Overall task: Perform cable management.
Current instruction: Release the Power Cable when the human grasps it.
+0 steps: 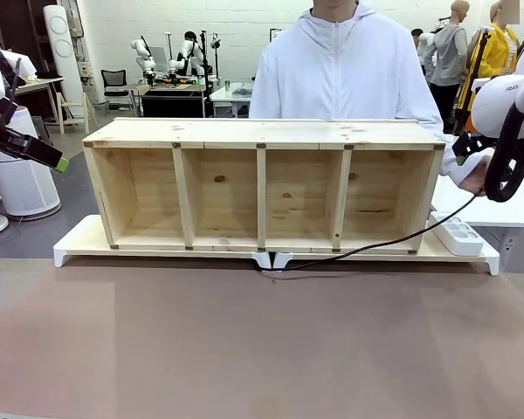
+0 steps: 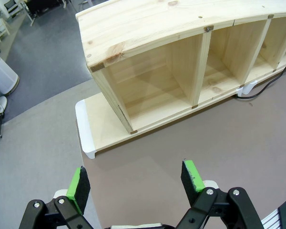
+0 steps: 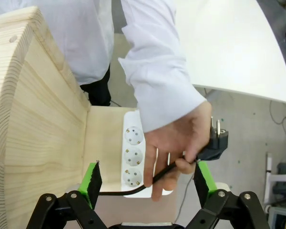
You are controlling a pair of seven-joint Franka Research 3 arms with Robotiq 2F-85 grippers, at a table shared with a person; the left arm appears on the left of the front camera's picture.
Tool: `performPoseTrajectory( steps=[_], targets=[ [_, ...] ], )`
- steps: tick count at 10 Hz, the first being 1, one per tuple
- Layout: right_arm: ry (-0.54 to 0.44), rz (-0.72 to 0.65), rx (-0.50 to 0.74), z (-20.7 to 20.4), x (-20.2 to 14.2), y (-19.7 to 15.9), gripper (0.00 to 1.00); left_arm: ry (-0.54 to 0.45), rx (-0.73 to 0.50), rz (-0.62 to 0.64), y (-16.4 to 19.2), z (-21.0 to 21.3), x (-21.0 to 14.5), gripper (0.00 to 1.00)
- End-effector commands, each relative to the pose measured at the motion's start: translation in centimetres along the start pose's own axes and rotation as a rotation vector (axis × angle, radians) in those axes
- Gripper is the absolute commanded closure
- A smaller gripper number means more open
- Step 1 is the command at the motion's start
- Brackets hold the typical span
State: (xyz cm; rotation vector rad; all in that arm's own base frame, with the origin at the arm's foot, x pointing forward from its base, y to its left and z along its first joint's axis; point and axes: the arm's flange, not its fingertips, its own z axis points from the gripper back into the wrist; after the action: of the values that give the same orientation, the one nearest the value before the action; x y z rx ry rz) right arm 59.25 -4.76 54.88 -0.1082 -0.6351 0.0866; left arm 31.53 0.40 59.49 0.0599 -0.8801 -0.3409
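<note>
The cable [image 1: 393,237] runs from under the wooden shelf [image 1: 262,133] up past the white power strip [image 1: 458,234] to the person's hand [image 3: 178,143], which grips it just behind the plug [image 3: 214,143]. The right pincer [image 3: 148,179] stands wide around that hand, grasping nothing. The left pincer [image 2: 136,179] hangs wide above the brown surface [image 2: 205,143].

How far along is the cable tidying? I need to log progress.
Early stage. Nothing looks tidied: the cable trails loose along the front of the shelf. In hand: the person's hand holds the plug above the power strip, between the open right end effector's fingers. The left end effector hangs open. Plugging in and routing remain.
</note>
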Motion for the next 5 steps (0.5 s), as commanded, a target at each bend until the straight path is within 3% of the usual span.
performPoseTrajectory(
  steps=[1, 5],
  targets=[
    [0.004, -0.001, -0.001, -0.04, -0.06, -0.11, 0.00, -0.007, 0.003, 0.002, 0.08, -0.19, 0.08, 0.00],
    [0.004, -0.001, -0.001, -0.04, -0.06, -0.11, 0.00, -0.007, 0.003, 0.002, 0.08, -0.19, 0.08, 0.00]
  ],
)
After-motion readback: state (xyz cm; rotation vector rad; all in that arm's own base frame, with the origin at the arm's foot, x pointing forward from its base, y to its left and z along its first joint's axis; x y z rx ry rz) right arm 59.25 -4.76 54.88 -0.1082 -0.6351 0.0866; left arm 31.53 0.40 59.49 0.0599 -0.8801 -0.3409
